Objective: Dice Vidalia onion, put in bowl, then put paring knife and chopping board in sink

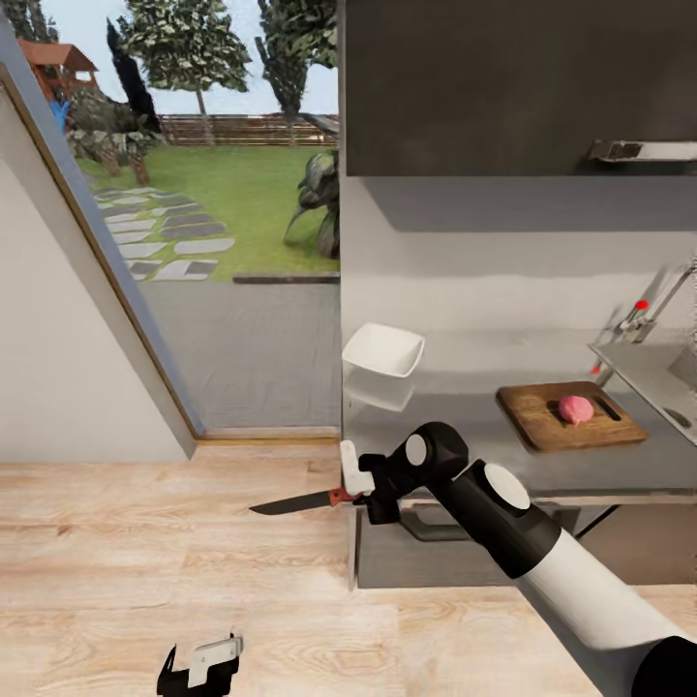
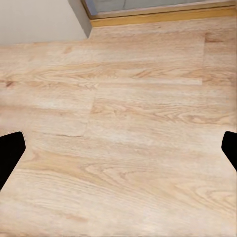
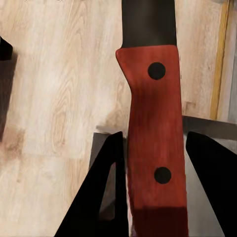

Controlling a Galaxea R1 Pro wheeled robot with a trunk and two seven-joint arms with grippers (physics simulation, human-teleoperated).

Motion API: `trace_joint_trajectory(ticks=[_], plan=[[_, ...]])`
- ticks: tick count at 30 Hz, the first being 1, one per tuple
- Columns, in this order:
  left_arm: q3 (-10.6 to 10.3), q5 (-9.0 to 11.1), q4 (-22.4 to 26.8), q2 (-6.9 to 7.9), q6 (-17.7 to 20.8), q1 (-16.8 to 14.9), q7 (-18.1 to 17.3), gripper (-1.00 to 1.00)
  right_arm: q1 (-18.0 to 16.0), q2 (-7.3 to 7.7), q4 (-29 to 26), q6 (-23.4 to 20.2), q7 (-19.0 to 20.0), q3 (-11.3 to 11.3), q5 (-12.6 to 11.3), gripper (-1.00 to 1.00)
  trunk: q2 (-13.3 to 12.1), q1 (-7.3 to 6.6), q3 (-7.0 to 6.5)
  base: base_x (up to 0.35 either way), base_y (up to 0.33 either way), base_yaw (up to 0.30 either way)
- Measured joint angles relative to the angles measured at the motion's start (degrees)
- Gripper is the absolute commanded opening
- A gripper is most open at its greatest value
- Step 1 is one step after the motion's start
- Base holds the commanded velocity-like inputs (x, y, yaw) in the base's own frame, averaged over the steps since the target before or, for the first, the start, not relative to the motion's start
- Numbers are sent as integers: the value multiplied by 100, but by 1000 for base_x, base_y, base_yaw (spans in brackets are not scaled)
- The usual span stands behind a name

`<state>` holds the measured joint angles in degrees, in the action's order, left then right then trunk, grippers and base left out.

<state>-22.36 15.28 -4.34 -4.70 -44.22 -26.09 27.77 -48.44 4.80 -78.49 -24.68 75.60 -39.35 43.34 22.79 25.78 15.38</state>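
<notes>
Paring knife (image 1: 308, 501) in right gripper (image 1: 356, 496) — off the countertop (image 1: 465, 426) edge

Right gripper (image 1: 356, 489) clamps the paring knife (image 1: 295, 502), blade pointing left over bare wood floor (image 1: 145, 561), nothing around it. Countertop (image 1: 455, 416) edge sits just right of the gripper. On it: bowl (image 1: 383, 349) far-left, chopping board (image 1: 569, 414) with onion (image 1: 576, 409) (whole) right. Bare counter lies between them. Left gripper (image 1: 200, 668) hangs low over open floor.

We see the sink (image 1: 668, 373) and its tap (image 1: 651, 315) cut off at the head view's edge, and the paring knife (image 3: 154, 123) blade tip cropped in the right wrist view.
</notes>
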Motion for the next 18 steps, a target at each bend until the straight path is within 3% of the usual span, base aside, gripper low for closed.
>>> trace_joint_trajectory(ticks=[18], plan=[[0, 0, 0, 0, 1, 0, 0, 100, 4, 1, 116, -157, -78, -33, 92, -100, 0, 0, 0, -331, 0, 0]])
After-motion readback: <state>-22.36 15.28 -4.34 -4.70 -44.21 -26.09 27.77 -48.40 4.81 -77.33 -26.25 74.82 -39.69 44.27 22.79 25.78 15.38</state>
